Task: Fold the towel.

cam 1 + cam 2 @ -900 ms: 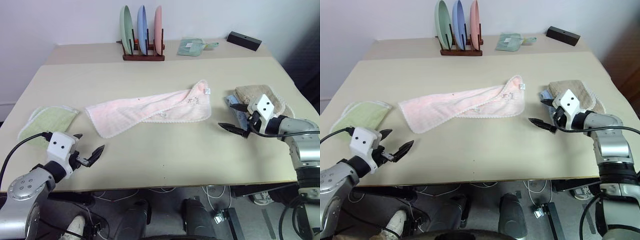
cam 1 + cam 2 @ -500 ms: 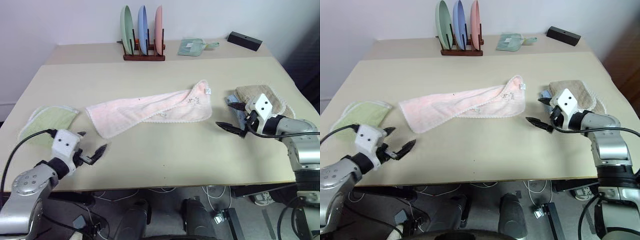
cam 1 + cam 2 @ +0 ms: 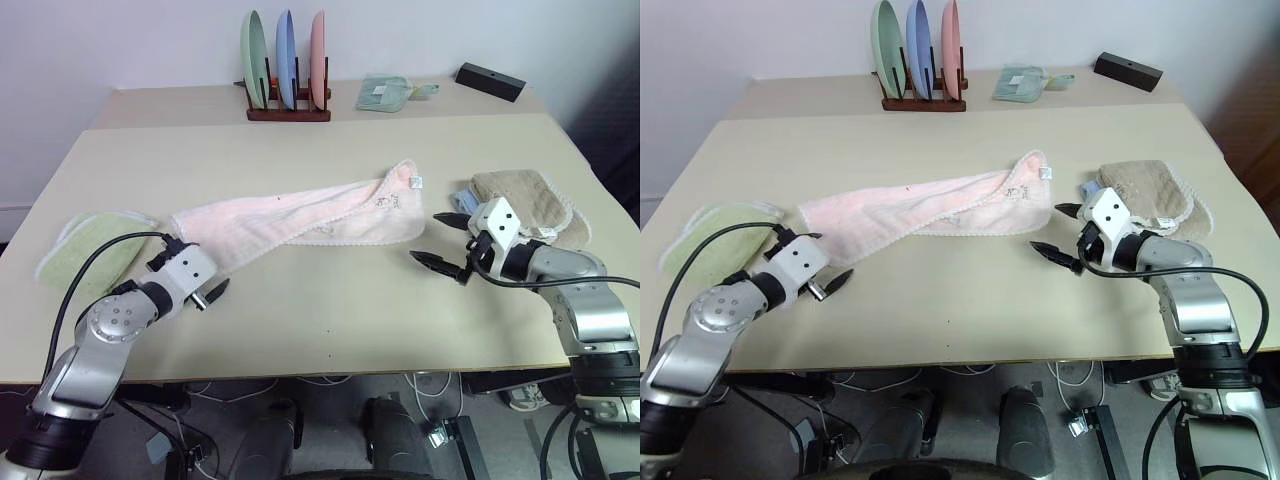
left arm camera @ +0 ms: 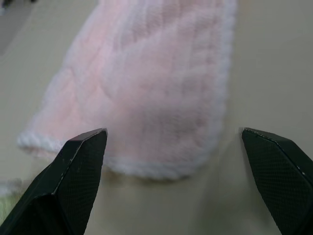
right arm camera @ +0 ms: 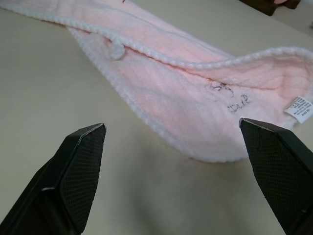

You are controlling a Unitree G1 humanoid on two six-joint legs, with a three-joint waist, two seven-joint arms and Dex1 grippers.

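Observation:
The towel (image 3: 300, 215) is pale pink and fluffy and lies stretched out lengthways across the middle of the table, partly doubled over, with a white scalloped edge and a small tag (image 5: 298, 105) at its right end. My left gripper (image 3: 192, 272) is open just in front of the towel's left end (image 4: 146, 88), low over the table. My right gripper (image 3: 428, 237) is open beside the towel's right end (image 5: 195, 112), a short gap away from it. Neither holds anything.
A light green folded towel (image 3: 95, 245) lies at the left edge. A beige towel (image 3: 520, 195) sits on a blue cloth at the right. At the back stand a plate rack (image 3: 287, 75), a small green cloth (image 3: 385, 93) and a black box (image 3: 488, 80).
My left gripper has moved forward and rightward to the towel's left end. My right gripper has shifted left toward the towel's right end. Both stayed open.

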